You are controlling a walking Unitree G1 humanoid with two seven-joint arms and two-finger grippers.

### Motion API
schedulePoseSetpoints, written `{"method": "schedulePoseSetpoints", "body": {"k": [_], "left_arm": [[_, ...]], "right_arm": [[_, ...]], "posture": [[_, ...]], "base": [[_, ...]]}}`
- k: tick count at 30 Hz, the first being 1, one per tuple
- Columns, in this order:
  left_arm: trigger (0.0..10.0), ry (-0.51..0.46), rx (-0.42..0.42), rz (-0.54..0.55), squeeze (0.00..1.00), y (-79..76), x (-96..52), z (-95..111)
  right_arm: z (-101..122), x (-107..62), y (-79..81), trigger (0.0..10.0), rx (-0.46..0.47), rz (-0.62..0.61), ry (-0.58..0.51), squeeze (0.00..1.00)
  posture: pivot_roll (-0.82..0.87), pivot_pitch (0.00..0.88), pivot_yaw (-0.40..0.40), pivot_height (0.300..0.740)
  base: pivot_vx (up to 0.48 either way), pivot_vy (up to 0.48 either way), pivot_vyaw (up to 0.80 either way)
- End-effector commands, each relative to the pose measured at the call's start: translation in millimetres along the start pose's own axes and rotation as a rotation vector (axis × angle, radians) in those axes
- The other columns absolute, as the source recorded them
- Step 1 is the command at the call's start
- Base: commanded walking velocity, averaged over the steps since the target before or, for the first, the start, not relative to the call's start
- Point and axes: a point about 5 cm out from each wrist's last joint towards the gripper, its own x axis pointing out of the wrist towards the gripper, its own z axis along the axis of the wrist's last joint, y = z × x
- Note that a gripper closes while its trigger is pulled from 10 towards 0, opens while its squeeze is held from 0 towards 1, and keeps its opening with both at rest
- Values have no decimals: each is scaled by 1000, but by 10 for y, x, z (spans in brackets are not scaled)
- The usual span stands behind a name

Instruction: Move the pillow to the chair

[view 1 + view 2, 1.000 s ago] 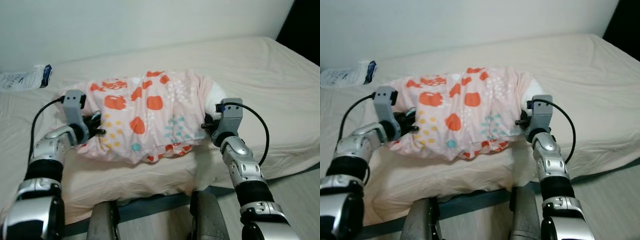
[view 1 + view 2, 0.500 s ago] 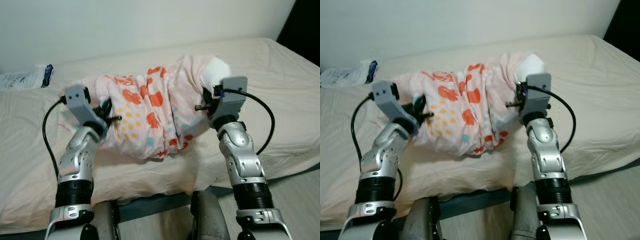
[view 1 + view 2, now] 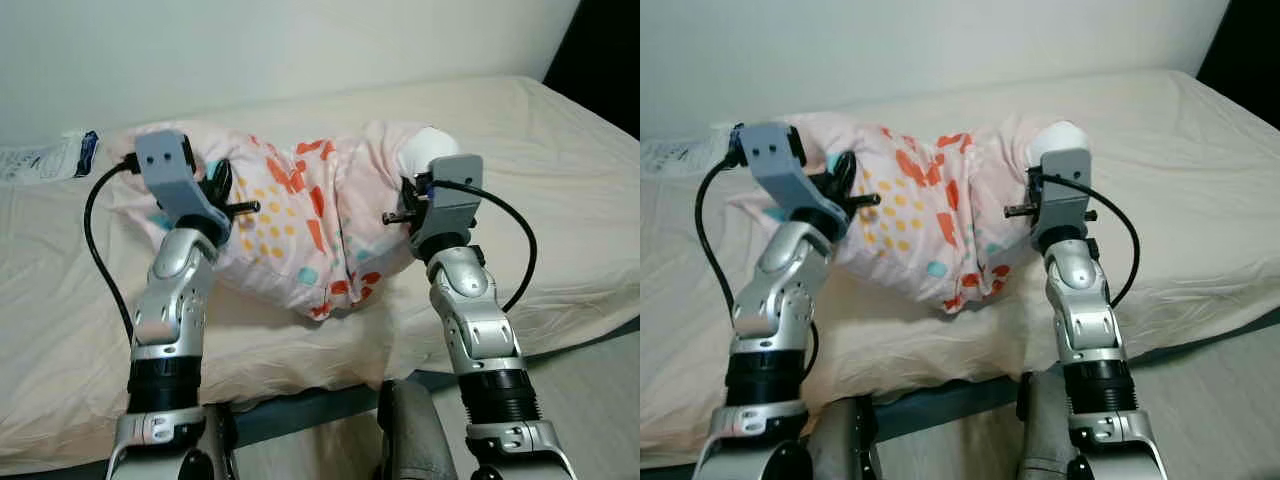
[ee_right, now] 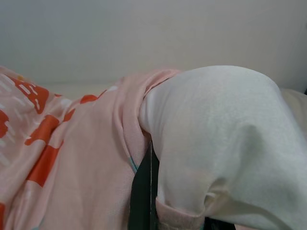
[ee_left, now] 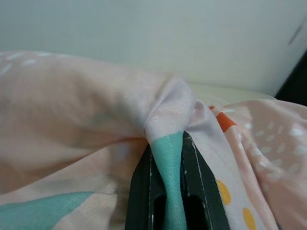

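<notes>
Both hands pinch the pillow [image 3: 310, 225] above the bed [image 3: 560, 200]: the left hand [image 5: 167, 191] clamps teal fabric, the right hand [image 4: 144, 187] grips beside the white, uncovered end.

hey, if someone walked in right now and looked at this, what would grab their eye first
Most striking is the pink pillow with orange and teal patches, held up off the beige bed between two silver arms. The left tool pinches a fold of its cover at one end; the right tool grips the other end, where white stuffing pokes out. A white packet lies by the wall.
</notes>
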Motion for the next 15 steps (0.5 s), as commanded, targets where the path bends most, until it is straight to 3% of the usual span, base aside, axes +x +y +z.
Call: {"method": "schedulePoseSetpoints", "body": {"k": [1,6,9,15], "left_arm": [[10000,-42,30,-17,0,-54,-12,69],[10000,-22,82,-9,0,-63,-30,45],[10000,-61,160,-15,0,-87,-61,70],[10000,-59,179,25,0,-26,-63,69]], "right_arm": [[122,-11,102,10000,-6,42,-63,0],[140,-15,126,10000,15,49,-68,0],[202,-26,116,10000,19,45,-114,0],[184,-30,107,10000,28,39,-102,0]], "posture": [[17,60,17,543],[16,56,17,543],[16,58,17,543],[17,62,14,568]], "base": [[0,0,0],[0,0,0],[0,0,0],[0,0,0]]}}
